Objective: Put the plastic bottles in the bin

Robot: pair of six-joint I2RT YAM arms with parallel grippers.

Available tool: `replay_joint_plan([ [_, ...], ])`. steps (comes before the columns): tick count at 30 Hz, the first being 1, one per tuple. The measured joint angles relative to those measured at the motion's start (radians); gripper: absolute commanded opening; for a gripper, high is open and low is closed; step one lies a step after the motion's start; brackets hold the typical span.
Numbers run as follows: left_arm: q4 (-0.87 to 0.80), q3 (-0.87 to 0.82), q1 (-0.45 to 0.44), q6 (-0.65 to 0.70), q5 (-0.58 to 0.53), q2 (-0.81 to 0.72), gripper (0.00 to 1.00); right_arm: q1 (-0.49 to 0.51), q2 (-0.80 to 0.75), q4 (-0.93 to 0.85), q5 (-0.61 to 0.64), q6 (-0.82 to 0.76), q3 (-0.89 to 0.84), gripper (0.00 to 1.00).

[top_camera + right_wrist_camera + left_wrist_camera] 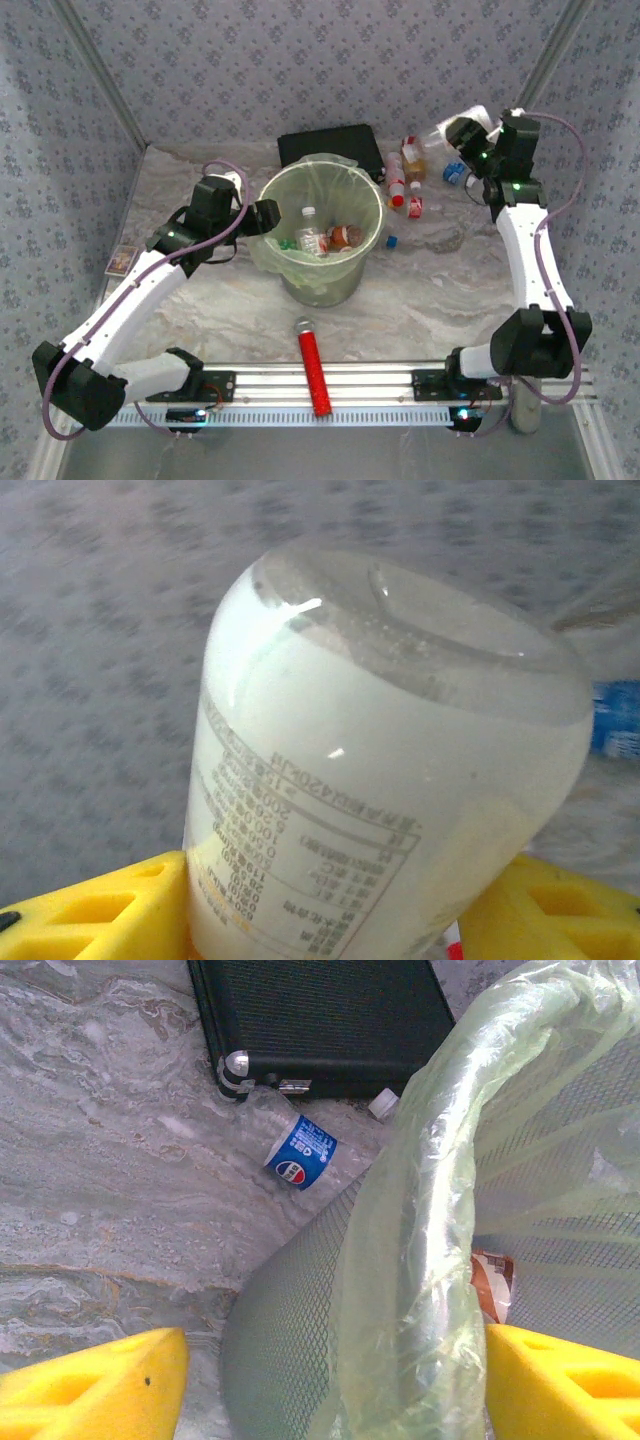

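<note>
Several plastic bottles [312, 236] inside the lined bin [320, 287]

1. Top external: fixed high above the near edge of the table [440, 290], tilted down and forward. Far enough to take in the whole surface and the patterned wall [300, 60].
2. Left wrist: close, looking steeply down past the left pincer [330, 1390] onto the bin [420, 1260] rim and black case [320, 1010]. Both sit mid-frame in the top view.
3. Right wrist: very close, facing the patterned wall past the right pincer [320, 920]. Its milky bottle [380, 760] shows far right in the top view.
</note>
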Motion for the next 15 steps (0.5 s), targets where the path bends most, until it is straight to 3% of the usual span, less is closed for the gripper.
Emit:
replay_joint_plan([
  [15, 0.000, 0.000, 0.000, 0.000, 0.002, 0.000, 0.76, 0.461, 0.020, -0.274, -0.118, -0.385, 0.351, 0.60],
])
